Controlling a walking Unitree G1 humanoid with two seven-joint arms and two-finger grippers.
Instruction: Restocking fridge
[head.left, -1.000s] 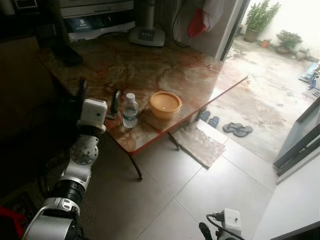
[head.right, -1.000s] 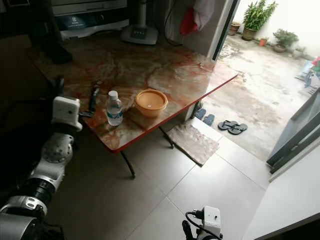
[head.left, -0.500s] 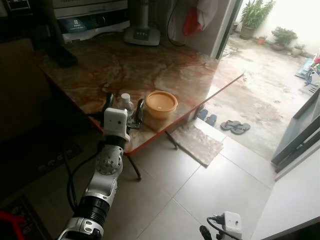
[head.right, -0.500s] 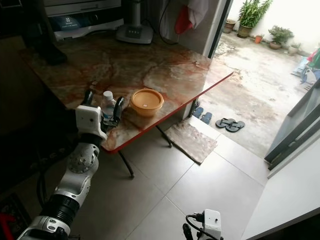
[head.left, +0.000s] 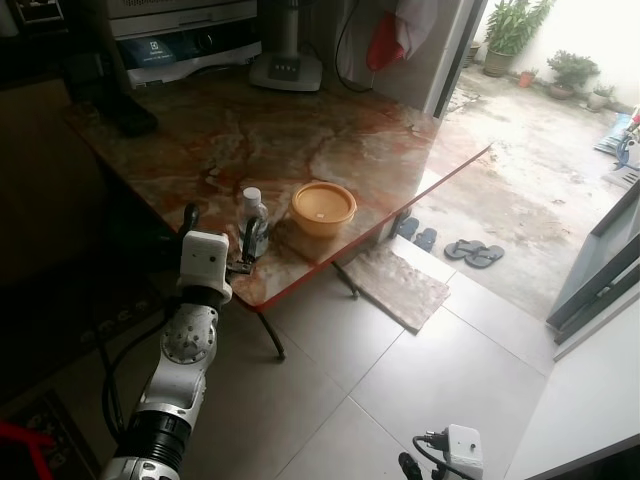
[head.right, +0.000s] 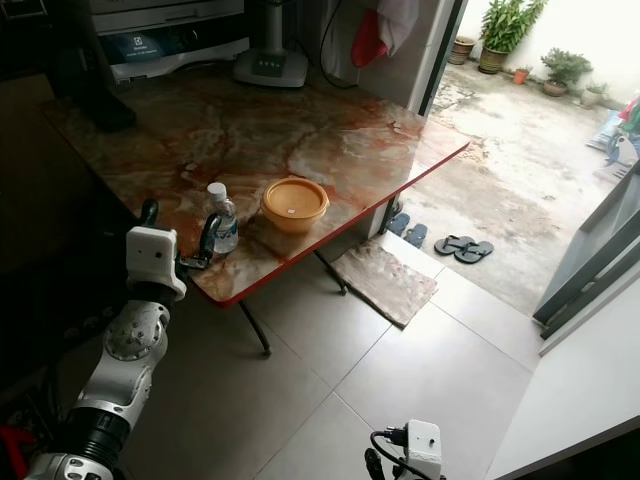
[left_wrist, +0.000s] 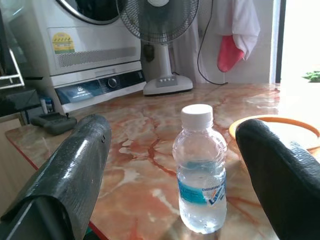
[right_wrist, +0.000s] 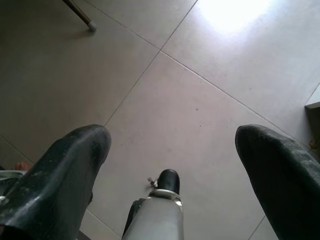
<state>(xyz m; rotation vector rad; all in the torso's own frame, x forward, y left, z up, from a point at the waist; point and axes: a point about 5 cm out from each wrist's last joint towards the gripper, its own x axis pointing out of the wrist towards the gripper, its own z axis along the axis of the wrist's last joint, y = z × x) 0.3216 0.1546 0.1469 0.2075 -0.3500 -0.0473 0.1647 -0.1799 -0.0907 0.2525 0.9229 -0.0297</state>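
Left pincer (head.left: 218, 233) open at near bench (head.left: 330, 140) edge, water bottle (left_wrist: 200, 169) ungripped. You still must grasp, carry to fridge. Right pincer (right_wrist: 170, 165) open, idle.

Daylight glare from open doorway (head.left: 560, 60), dim shadowed left side, sharp focus

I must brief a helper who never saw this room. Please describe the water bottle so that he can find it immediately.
On the marble-patterned table, look near the front edge closest to the robot. The water bottle stands upright there beside an orange bowl, with the open left gripper just before it. It is small, clear plastic, white-capped and blue-labelled.
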